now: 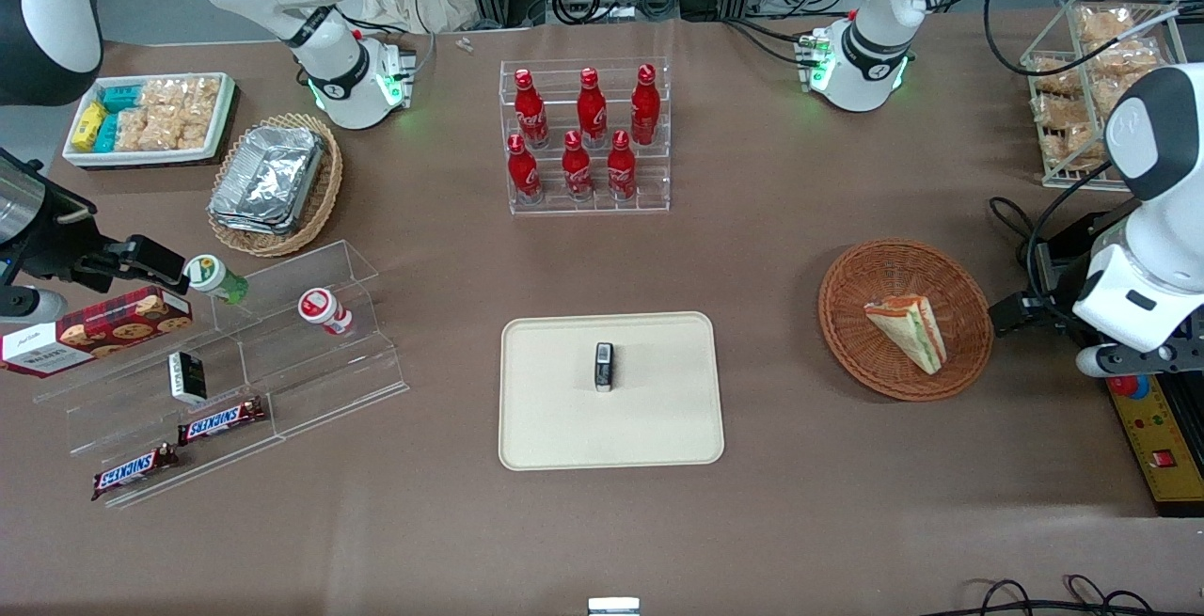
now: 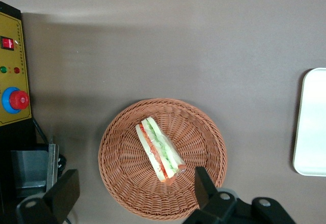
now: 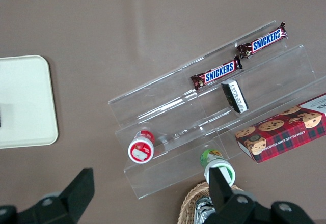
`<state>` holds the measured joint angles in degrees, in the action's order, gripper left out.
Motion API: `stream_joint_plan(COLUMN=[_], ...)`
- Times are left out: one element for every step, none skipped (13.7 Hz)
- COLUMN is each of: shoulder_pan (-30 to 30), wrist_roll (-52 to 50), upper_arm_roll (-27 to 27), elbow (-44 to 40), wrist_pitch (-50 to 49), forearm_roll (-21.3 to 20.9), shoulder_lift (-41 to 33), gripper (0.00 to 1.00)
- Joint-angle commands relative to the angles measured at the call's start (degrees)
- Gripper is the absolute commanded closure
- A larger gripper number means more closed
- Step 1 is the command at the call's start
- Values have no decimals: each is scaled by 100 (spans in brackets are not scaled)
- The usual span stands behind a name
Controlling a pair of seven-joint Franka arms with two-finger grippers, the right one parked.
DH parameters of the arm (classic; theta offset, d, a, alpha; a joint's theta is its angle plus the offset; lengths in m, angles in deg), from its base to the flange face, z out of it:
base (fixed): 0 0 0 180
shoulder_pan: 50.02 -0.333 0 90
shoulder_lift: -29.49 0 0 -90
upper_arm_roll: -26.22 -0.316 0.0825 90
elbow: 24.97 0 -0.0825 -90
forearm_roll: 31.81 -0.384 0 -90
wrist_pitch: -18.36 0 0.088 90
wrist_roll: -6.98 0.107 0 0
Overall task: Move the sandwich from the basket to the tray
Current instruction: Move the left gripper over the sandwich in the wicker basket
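Approach step: gripper (image 2: pixel 133 189), fingers spread, seemingly above the basket (image 2: pixel 204 132); sandwich (image 2: pixel 159 149) ungrasped; next: descend, grip, carry to tray (image 1: pixel 564 428)

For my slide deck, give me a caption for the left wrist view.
Open end effector above the round reddish-brown wicker basket holding a clear-wrapped triangular sandwich.
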<state>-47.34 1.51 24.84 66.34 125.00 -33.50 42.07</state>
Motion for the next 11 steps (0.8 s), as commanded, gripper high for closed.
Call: stream_joint_plan(shoulder_pan=[-4, -13, -5, -4, -4, 22, 31, 22, 22, 22, 31], wrist_roll=[3, 2, -15, -6, 2, -85, -329, -810, -1328, -1908, -2601], upper_arm_roll=[15, 15, 15, 15, 15, 24, 15, 15, 15, 15, 24], elbow=[-140, -140, -148, -157, -140, -61, 87, 159, 307, 457, 589], wrist_pitch=[-65, -65, -73, -108, -126, -152, -144, -144, -144, -118, -83], forearm_roll=[-77, -77, -77, -77, -77, -77, -77, -51, -42, -42, -42], shoulder_lift=[68, 77, 77, 77, 86, 86, 69, 42, 7, -54, -46], gripper=[0, 0, 0, 0, 0, 0, 0, 0, 0, 0, 0])
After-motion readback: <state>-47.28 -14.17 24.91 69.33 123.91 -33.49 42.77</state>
